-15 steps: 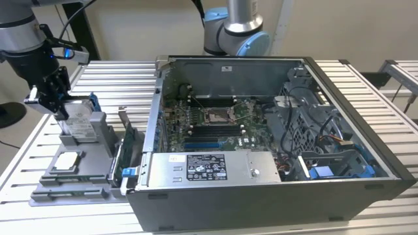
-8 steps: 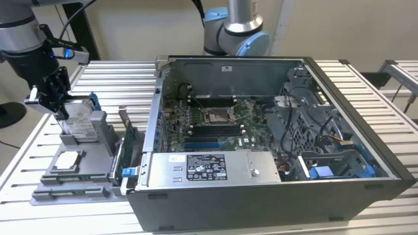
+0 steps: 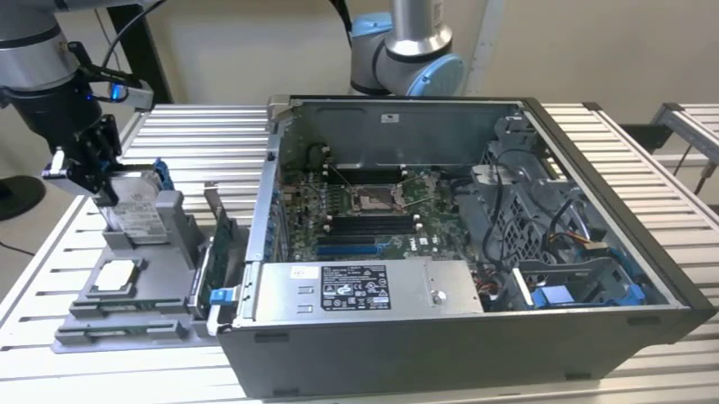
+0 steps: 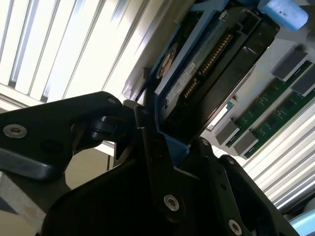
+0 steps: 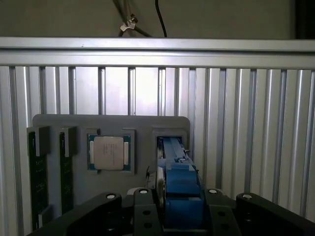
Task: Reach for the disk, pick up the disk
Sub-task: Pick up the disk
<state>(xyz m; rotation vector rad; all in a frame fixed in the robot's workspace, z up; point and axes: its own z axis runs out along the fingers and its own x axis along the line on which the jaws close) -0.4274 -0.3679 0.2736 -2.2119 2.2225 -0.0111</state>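
In the exterior view, the slatted metal table (image 3: 202,135) has bare room behind the grey holder (image 3: 124,311), which sits close to that view's left edge. On the other side, the open computer case (image 3: 450,337) stands just beside the holder, so the gap there is narrow. The disk (image 3: 141,206) stands upright on edge in a slot at the holder's far end, and the processor chip (image 3: 116,276) lies flat nearer the camera. The gripper (image 3: 107,195) comes down from above onto the disk's top. In the second wrist view, the disk (image 4: 211,64) shows its connector edge and blue carrier. It runs from between the black fingers (image 4: 147,147) of the gripper (image 4: 172,147) out towards the green memory modules (image 4: 275,108). In the first wrist view, the holder (image 5: 110,123) lies on the slats with open table all round it. The chip (image 5: 109,152) is just beside the disk (image 5: 179,187) and the memory modules (image 5: 38,182) are further along. The gripper (image 5: 179,216) is closed narrowly on the disk, one finger (image 5: 145,211) pressed to each broad side, with no gap to see.
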